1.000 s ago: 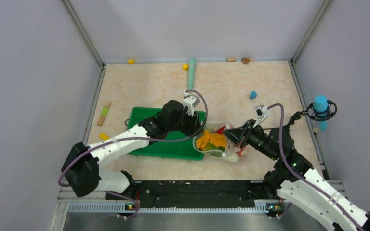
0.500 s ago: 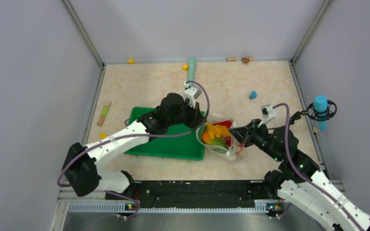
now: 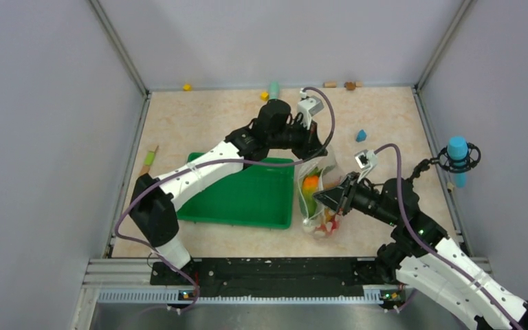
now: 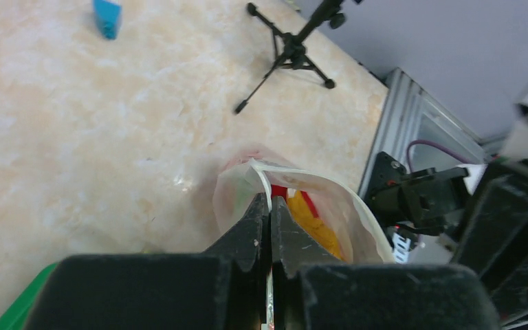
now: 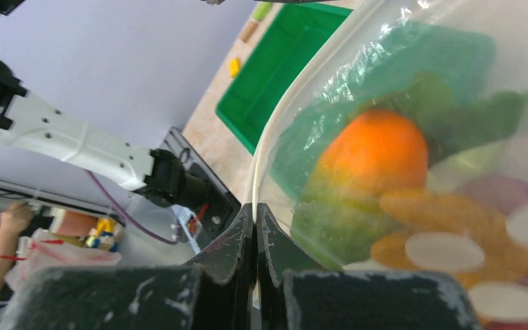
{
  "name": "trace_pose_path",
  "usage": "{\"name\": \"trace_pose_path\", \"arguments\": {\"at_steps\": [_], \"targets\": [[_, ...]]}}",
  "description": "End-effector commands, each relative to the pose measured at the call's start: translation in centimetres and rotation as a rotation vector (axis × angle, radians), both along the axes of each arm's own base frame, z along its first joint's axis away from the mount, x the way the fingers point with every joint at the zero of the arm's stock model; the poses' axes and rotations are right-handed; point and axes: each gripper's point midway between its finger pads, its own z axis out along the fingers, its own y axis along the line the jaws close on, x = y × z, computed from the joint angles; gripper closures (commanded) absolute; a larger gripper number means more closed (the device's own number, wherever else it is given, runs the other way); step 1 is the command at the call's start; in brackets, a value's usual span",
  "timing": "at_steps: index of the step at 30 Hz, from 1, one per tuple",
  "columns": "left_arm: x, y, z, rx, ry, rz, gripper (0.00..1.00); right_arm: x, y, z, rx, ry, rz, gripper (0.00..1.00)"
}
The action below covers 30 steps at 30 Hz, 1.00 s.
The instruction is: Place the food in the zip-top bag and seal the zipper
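The zip-top bag (image 3: 316, 199) sits just right of the green tray (image 3: 247, 199) on the counter (image 3: 206, 124), stretched lengthwise between my two pincers, its far end raised toward my left one. I cannot tell whether its near end rests on the counter. The food (image 3: 314, 206) is inside it. An orange-green mango (image 3: 309, 183) shows plainly through the dotted plastic, with red and yellow-orange pieces packed around it.

My left pincer (image 3: 320, 155) is fully closed, and its fingertips (image 4: 258, 213) nip the rim of the bag's mouth at the far end. The mouth gapes open beside them, showing red and orange inside. My right pincer (image 3: 320, 197) is also clamped tight, pinching the bag's pale edge partway along its right side. From that wrist the mango (image 5: 375, 155) fills the view behind the film.

A blue block (image 3: 361, 135) lies farther back on the counter, well apart from the bag.
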Motion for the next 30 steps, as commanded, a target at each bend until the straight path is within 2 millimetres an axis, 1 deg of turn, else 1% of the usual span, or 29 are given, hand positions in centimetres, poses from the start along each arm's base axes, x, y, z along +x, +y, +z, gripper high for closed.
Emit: {"name": "trace_pose_path", "arguments": {"at_steps": [1, 2, 4, 6, 7, 9, 12, 13, 14, 15, 16, 17, 18, 20, 24, 27, 30], "targets": [[-2.5, -2.1, 4.4, -0.103, -0.044, -0.198, 1.0, -0.2, 2.3, 4.7, 0.212, -0.066, 0.091, 1.0], [-2.6, -2.4, 4.5, -0.102, -0.042, -0.212, 1.0, -0.1, 2.4, 5.1, 0.236, -0.066, 0.091, 1.0], [-2.7, -2.9, 4.7, -0.096, -0.038, -0.231, 1.0, 0.3, 2.5, 5.2, 0.257, -0.056, 0.072, 1.0], [-2.5, -3.3, 4.6, -0.088, -0.037, -0.226, 1.0, 1.1, 2.1, 4.8, 0.279, -0.034, 0.011, 1.0], [-2.4, -3.4, 4.5, -0.086, -0.036, -0.226, 0.97, 1.6, 1.7, 4.5, 0.296, -0.025, -0.026, 1.0], [-2.3, -3.6, 3.9, -0.078, -0.026, -0.227, 0.8, 2.3, 0.8, 3.9, 0.341, -0.012, -0.102, 1.0], [-2.2, -3.3, 2.8, -0.054, -0.017, -0.213, 0.43, 3.0, -0.8, 2.9, 0.388, -0.003, -0.207, 1.0], [-2.0, -3.0, 2.7, -0.042, -0.025, -0.188, 0.38, 3.0, -1.4, 2.8, 0.404, -0.009, -0.229, 1.0], [-2.0, -2.5, 2.0, -0.025, -0.025, -0.172, 0.35, 2.8, -1.9, 2.8, 0.422, -0.015, -0.243, 1.0], [-2.1, -1.9, 1.9, -0.023, -0.044, -0.157, 0.3, 2.9, -2.4, 2.4, 0.426, -0.011, -0.269, 1.0], [-2.1, -1.4, 1.8, -0.023, -0.059, -0.137, 0.21, 3.0, -2.9, 2.0, 0.427, -0.01, -0.295, 1.0], [-2.2, -0.8, 2.1, -0.033, -0.082, -0.116, 0.06, 3.1, -3.2, 1.6, 0.428, -0.002, -0.314, 1.0], [-2.4, 0.0, 2.6, -0.043, -0.105, -0.094, 0.03, 3.1, -3.5, 1.6, 0.435, -0.003, -0.326, 1.0], [-2.6, 1.4, 3.5, -0.06, -0.146, -0.045, 0.03, 3.1, -3.7, 1.4, 0.446, -0.003, -0.335, 1.0], [-4.0, 4.8, 4.6, -0.095, -0.191, 0.04, 0.03, 3.1, -3.4, 1.2, 0.45, 0.0, -0.323, 1.0], [-5.4, 7.3, 4.0, -0.117, -0.185, 0.096, 0.03, 3.2, -3.1, 1.2, 0.464, -0.001, -0.31, 1.0], [-6.2, 9.9, 2.1, -0.102, -0.143, 0.182, 0.03, 3.3, -3.0, 1.1, 0.465, 0.0, -0.314, 1.0]]}}
